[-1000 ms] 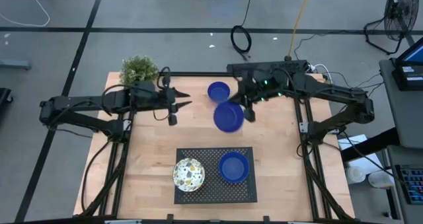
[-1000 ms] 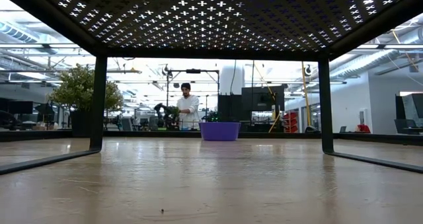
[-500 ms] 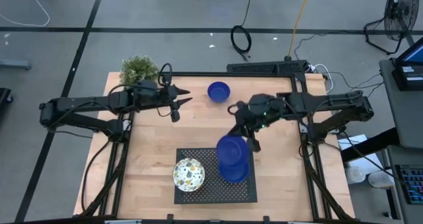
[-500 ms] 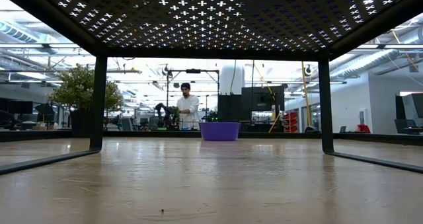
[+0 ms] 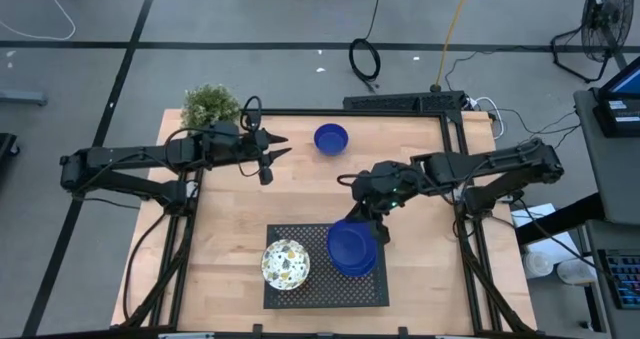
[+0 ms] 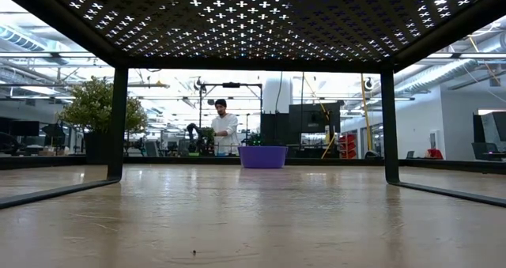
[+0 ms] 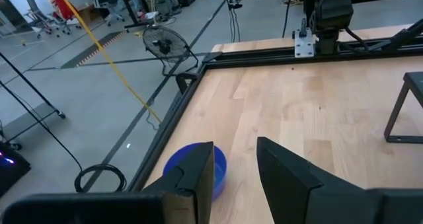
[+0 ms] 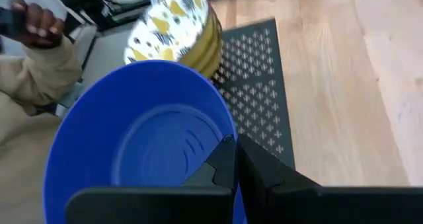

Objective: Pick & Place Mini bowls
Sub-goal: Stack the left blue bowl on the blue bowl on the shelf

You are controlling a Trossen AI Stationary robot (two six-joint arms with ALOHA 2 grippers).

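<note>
The glossy solid-blue round bowl (image 5: 350, 243) is hanging in the right gripper (image 5: 374, 219), whose fingers are pinching its rim, one inside the wall and one outside, as the right wrist view shows (image 8: 142, 154). From above, it is sitting over another blue bowl (image 5: 354, 264) on the black perforated metal rack (image 5: 320, 289), at roughly 5 o'clock from the middle of the light wooden desk (image 5: 300, 194); whether the two bowls are already touching cannot be told. To the 9 o'clock side of them on the same rack, the white floral-speckled round bowl (image 5: 286, 263) is standing; whether it is one bowl or a stack is unclear.

To do this step well, I judge the held bowl should be kept level and centred over the lower one, then lowered straight until it nests, and only then should the fingers be spreading. Since one finger is inside the bowl, the retreat should be straight up, or the stack may be dragged sideways toward the speckled bowl.

A third small blue bowl (image 5: 331, 137) is waiting near the desk's 12 o'clock edge. The left gripper (image 5: 274, 149), fingers parted and empty, is hovering just to its 9 o'clock side, with the leafy green potted plant (image 5: 210, 105) at the desk's 10 o'clock corner.
</note>
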